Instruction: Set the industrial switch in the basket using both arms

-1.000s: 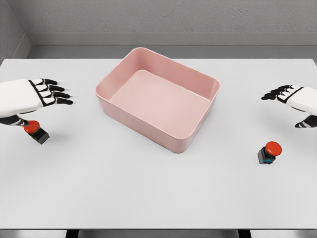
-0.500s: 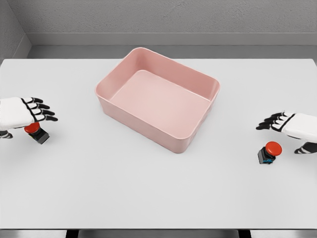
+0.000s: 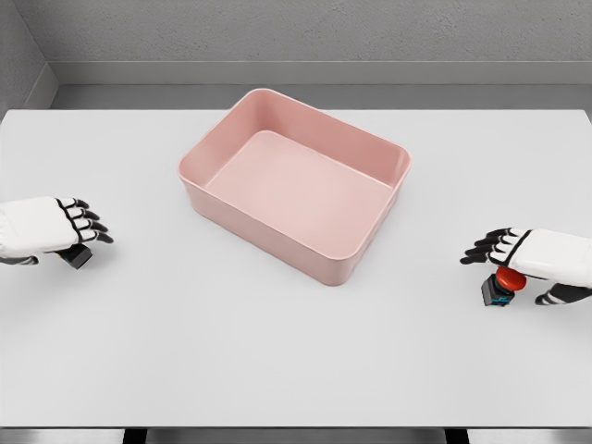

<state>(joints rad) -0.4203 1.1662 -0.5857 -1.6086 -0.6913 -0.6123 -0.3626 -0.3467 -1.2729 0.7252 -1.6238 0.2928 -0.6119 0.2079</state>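
Nearest the camera on the white table (image 3: 296,370), at the right edge: right hand (image 3: 532,256) hovering low over an industrial switch (image 3: 499,287), fingers extended and loosely spread, palm covering only the top edge of the red mushroom button, nothing pinched yet. Black-and-blue body of that switch poking out at the lower left of the palm, standing roughly upright, button end tipped up and to the right, long axis running from base to cap. Worth closing thumb and fingers low on the squat body, not on the rounded cap, which looks likely to slip. Slightly further back on the far left: left hand (image 3: 51,227) draped over the second switch (image 3: 78,256), fingers gently curled but apart, only a dark corner of the housing peeking out beneath the knuckles; red cap hidden, so heading and tilt impossible to call. Same advice there: settle lower, wrap the body, lift straight up before swinging inward. Further back, dead centre: pink basket (image 3: 213,190), set at an angle, empty, well apart from both switches. Best to clear its rim fully and release above the floor.
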